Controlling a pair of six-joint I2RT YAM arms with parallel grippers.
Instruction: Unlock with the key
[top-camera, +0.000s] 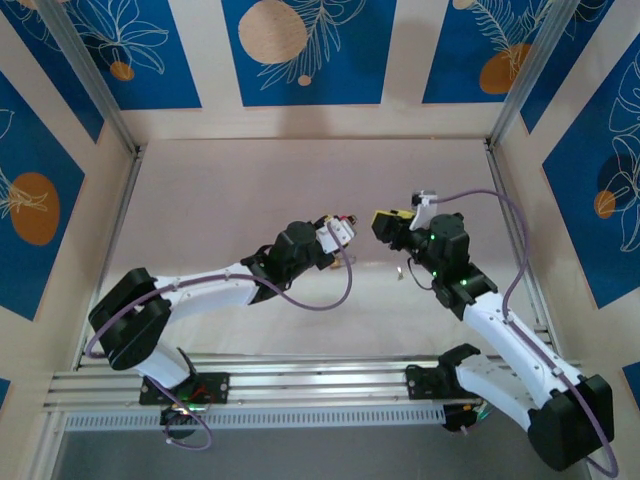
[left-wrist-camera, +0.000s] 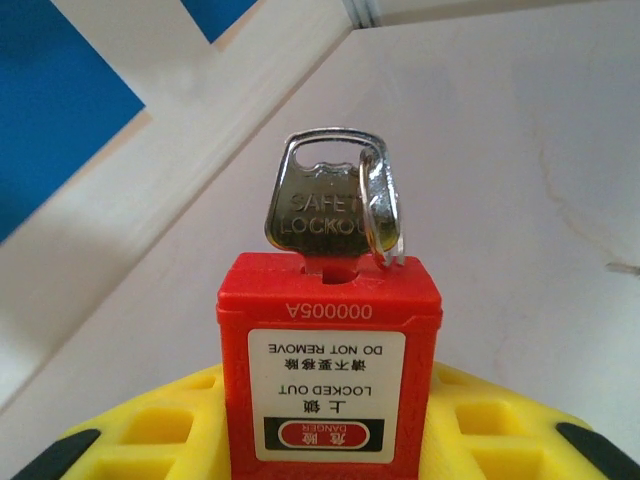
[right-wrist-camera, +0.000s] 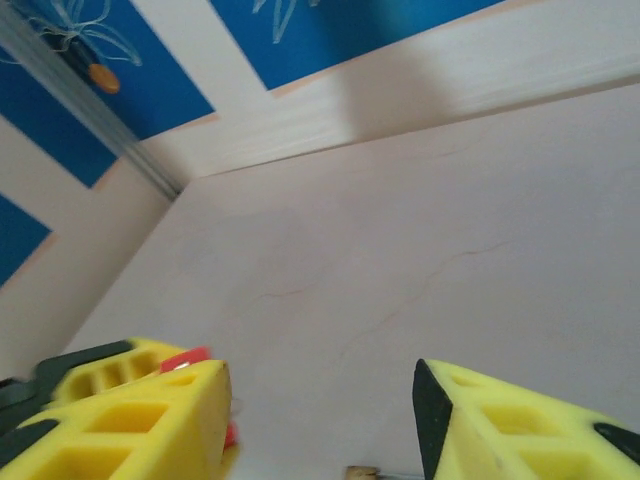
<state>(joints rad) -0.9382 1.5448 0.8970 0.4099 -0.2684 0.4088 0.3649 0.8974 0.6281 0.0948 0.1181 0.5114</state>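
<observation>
Key (left-wrist-camera: 320, 215) is sitting in the red padlock (left-wrist-camera: 330, 380), and my left gripper (top-camera: 338, 235) has the padlock clamped between its yellow fingers (left-wrist-camera: 150, 440). Right gripper (right-wrist-camera: 320, 420) is just beside it, jaws apart, grabbing nothing. So insertion looks done. Can't tell if it's turned, since the shackle's hidden. I'd guess the twist is what's left.

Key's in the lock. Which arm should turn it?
Right, I'd say. Left jaws are clamped on the red padlock with the key seated in it, so they're busy. Right jaws stand open and empty, just across from it.
</observation>
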